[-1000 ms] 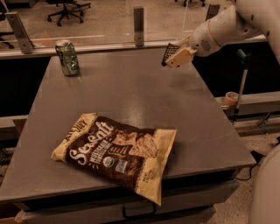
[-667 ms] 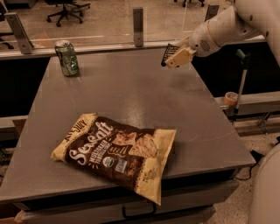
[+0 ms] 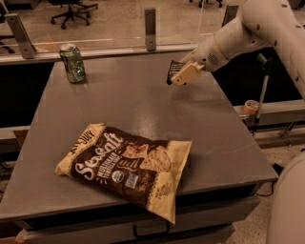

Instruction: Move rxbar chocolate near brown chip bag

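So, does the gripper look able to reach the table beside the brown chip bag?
Probably yes. The gripper, holding the rxbar chocolate above the table near its far edge, has only bare surface between it and the brown chip bag; the green can stands well aside.

The gripper [image 3: 181,74] hangs over the far right part of the table [image 3: 119,100], and its near cream finger [image 3: 187,73] covers most of the rxbar chocolate [image 3: 171,71]. Only a dark strip of the wrapper shows, its text too small to read, and the other finger is hidden behind it. The arm [image 3: 248,28] is cut off by the top and right edges. The robot's white body [image 3: 288,205] is cut off at the near right corner. The fine print on the brown chip bag [image 3: 126,164] is illegible. The label of the green can [image 3: 73,63] is blurred. An office chair [image 3: 71,8] is cropped by the top edge.
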`<state>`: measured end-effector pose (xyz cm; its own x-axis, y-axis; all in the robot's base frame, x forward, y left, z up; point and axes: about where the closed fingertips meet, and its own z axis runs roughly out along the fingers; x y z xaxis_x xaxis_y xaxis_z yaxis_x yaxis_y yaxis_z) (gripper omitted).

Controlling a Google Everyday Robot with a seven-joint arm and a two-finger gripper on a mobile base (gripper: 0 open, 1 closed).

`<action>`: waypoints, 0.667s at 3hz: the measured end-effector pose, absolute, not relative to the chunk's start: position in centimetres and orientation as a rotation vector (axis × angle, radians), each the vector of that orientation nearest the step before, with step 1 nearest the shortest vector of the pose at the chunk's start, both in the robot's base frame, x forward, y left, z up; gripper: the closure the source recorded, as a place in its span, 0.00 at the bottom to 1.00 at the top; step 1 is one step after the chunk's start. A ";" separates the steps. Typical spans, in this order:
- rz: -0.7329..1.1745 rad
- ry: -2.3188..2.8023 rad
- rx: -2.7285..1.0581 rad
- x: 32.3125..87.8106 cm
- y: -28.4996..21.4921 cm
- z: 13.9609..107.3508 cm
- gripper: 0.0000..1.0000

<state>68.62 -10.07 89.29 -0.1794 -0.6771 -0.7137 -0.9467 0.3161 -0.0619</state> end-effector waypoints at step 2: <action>0.667 1.960 -1.552 64.6 -6.7 86.1 1.00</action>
